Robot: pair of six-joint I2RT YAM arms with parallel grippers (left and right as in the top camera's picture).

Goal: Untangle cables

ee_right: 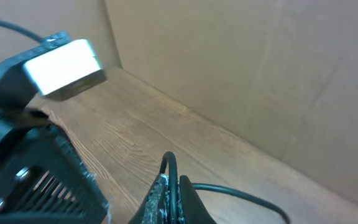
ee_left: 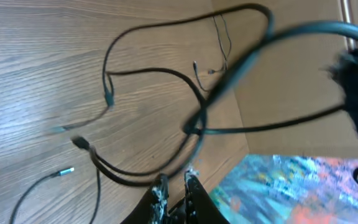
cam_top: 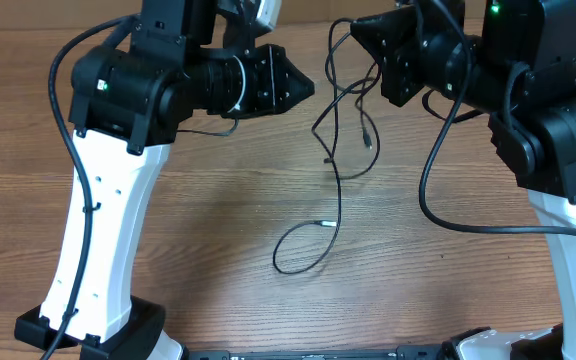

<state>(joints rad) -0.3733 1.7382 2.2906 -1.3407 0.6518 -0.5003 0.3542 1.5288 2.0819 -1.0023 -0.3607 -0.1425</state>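
Even, soft light — blurred wrist views

Left arm: white tapered link (cam_top: 103,215), small dark holes in it; black boxy housings (cam_top: 133,85) above; black base (cam_top: 98,335). Green light (cam_top: 101,86) on housing. Thick black wire (cam_top: 66,120) runs down link.
Right arm (cam_top: 553,150): same white and black; two green lights; looping black wire (cam_top: 433,190).
Left gripper (ee_left: 174,182): black fingers (ee_left: 161,194), tips scuffed pale. Right gripper (ee_right: 169,183) alike.
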